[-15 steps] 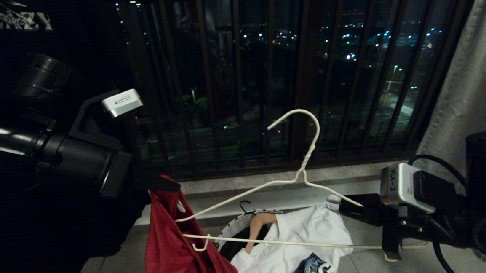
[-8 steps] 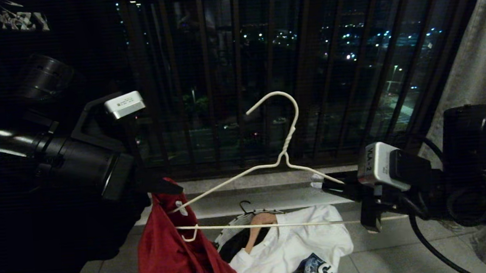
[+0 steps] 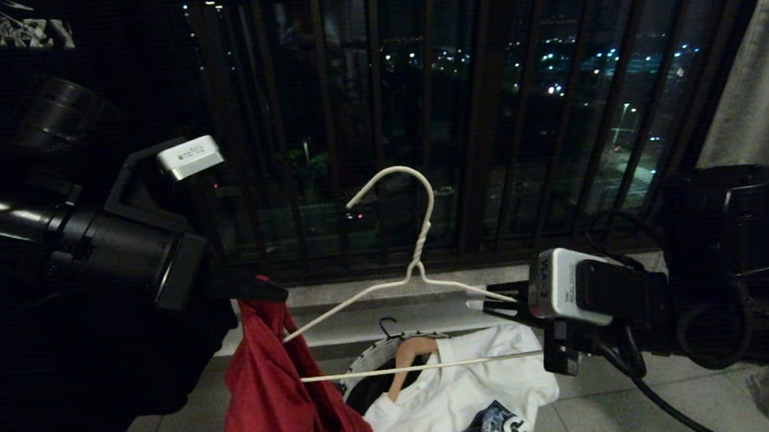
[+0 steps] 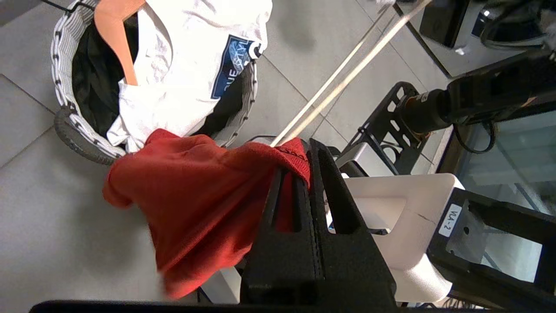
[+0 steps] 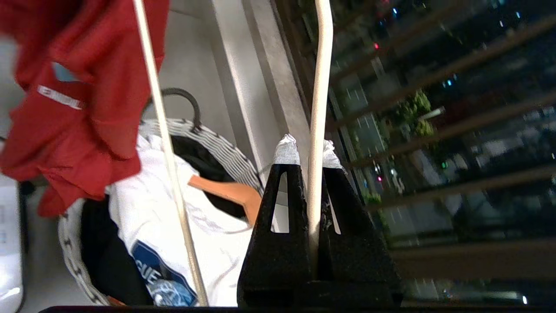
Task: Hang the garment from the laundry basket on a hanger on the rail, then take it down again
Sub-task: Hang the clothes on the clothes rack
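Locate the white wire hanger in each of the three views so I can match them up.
Head view: hanger mid-frame, hook up, one shoulder in the red shirt, the other in the right tool.
Left wrist view: two wires running from the shirt toward the upper right.
Right wrist view: one wire pinched in the tool, another further left.
Shared landmark: basket.

"VLA-2" is read on the white rectangular camera housing [image 3: 566, 286] at four o'clock in the head view. "QUE" is printed on the dark blue patch [image 4: 230, 65] of the white cotton T-shirt [image 4: 182, 74].
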Available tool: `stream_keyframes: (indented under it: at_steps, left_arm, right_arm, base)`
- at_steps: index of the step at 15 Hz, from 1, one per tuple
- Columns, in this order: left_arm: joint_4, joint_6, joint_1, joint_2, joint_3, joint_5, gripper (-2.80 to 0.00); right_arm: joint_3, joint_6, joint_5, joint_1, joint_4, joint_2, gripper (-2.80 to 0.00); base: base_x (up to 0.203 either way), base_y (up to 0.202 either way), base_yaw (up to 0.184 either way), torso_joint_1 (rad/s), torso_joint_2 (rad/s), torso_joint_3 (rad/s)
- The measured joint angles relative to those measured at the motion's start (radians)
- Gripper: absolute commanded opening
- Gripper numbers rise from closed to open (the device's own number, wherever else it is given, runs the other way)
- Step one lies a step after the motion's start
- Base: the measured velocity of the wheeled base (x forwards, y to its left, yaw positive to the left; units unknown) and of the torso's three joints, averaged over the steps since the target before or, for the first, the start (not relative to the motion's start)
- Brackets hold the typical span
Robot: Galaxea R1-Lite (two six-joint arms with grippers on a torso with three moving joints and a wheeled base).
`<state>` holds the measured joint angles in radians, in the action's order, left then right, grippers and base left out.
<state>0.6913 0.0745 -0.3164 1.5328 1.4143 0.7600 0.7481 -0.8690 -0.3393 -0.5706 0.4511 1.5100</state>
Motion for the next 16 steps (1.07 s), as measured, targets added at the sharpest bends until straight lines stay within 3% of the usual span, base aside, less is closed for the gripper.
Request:
stream_keyframes:
  at_steps: [8, 12, 16]
  left_arm:
    - [-0.002, 0.004, 0.018, -0.011, 0.008, -0.007, -2.80]
    - [-0.003, 0.014, 0.062, -0.003, 0.023, -0.010, -2.80]
    - [0.017, 0.026, 0.086, -0.001, 0.042, -0.116, -2.80]
  right_arm:
    - [-0.041, -0.044, 0.001, -0.069, 0.003, 0.000, -2.80]
    - [-0.051, -0.048, 0.002, -0.118, 0.001, -0.014, -2.80]
    - [-0.060, -0.059, 0.001, -0.160, -0.002, -0.015, -2.80]
  base:
    - [0.000, 0.000, 0.000, 0.000, 0.00, 0.000]
    - [0.000, 0.000, 0.000, 0.000, 0.00, 0.000]
    - [0.000, 0.000, 0.000, 0.000, 0.00, 0.000]
